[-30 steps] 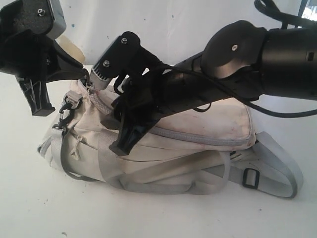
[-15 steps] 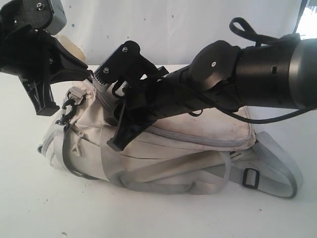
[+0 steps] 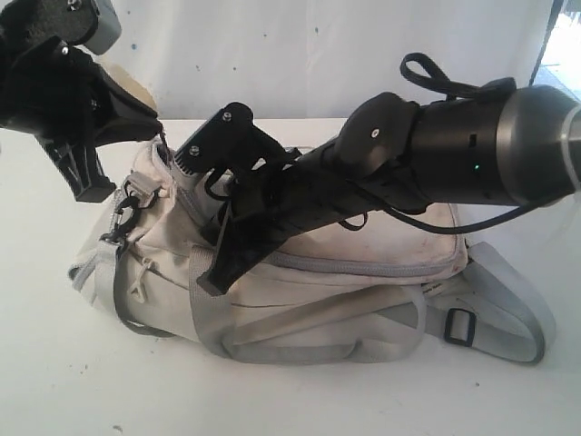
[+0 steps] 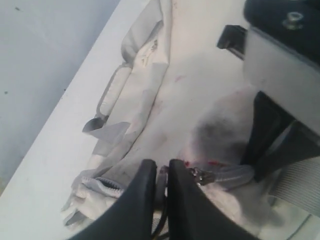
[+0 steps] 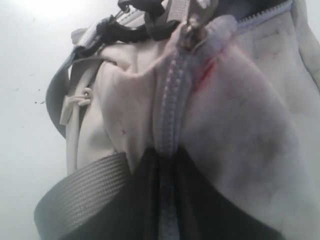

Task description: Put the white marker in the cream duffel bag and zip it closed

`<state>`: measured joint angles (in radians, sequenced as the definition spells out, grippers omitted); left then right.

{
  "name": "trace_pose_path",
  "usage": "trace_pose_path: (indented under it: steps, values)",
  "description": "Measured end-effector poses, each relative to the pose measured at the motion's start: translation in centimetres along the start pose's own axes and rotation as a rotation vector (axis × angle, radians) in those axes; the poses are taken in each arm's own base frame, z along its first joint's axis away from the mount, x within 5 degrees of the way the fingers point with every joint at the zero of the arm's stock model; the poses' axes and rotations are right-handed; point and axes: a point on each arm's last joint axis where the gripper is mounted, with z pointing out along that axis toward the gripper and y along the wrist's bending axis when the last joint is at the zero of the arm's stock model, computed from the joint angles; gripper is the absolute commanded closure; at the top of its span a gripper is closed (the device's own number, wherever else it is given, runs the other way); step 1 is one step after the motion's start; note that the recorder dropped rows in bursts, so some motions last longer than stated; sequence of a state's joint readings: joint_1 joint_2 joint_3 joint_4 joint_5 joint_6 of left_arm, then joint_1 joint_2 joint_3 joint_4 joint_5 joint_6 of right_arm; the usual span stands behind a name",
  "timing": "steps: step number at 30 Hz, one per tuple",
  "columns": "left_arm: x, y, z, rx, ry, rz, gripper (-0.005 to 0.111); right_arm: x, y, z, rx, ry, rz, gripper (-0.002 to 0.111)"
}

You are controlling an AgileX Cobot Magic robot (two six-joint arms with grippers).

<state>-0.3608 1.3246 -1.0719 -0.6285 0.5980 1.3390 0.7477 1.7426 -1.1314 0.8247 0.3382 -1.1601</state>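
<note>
Left end effector (image 4: 162,169) pinches the zipper pull at one end of the cream duffel bag (image 3: 399,238); the right end effector (image 5: 167,165) straddles the zipper (image 5: 172,90) (grip unclear). Bunched fabric there could jam the slider (image 5: 191,25).

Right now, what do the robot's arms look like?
Both are black. The right arm is a fat round tube with a silvery end, a tiny green light and looping black cables. The left arm carries a grey block. The left gripper has smooth black wedge fingers.
</note>
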Motion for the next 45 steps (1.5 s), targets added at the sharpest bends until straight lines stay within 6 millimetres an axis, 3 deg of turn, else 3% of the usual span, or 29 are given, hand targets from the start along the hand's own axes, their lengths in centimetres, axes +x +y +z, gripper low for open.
trace_pose_path:
  steps: [8, 21, 26, 32, 41, 45]
  values:
    - [0.3, 0.9, 0.6, -0.089, 0.014, -0.004, 0.107, 0.2, 0.1, -1.0, 0.003, 0.068, 0.009, 0.108]
    - [2.6, 4.2, 6.2, -0.332, 0.050, -0.006, 0.107, 0.6, 0.0, -1.6, 0.019, 0.139, 0.082, 0.108]
    - [4.6, 6.0, 8.0, -0.361, 0.097, -0.062, 0.107, 0.8, -0.3, -1.6, 0.059, 0.149, 0.123, 0.108]
    - [6.9, 8.3, 8.3, -0.431, 0.124, -0.174, 0.107, 0.8, -0.5, -1.6, 0.090, 0.152, 0.152, 0.108]
    - [7.4, 9.3, 7.9, -0.506, 0.095, -0.281, 0.106, 0.6, -0.7, -1.6, 0.109, 0.127, 0.152, 0.108]
    - [7.4, 9.3, 8.0, -0.500, 0.097, -0.284, 0.086, 0.6, -0.8, -1.6, 0.112, 0.124, 0.150, 0.098]
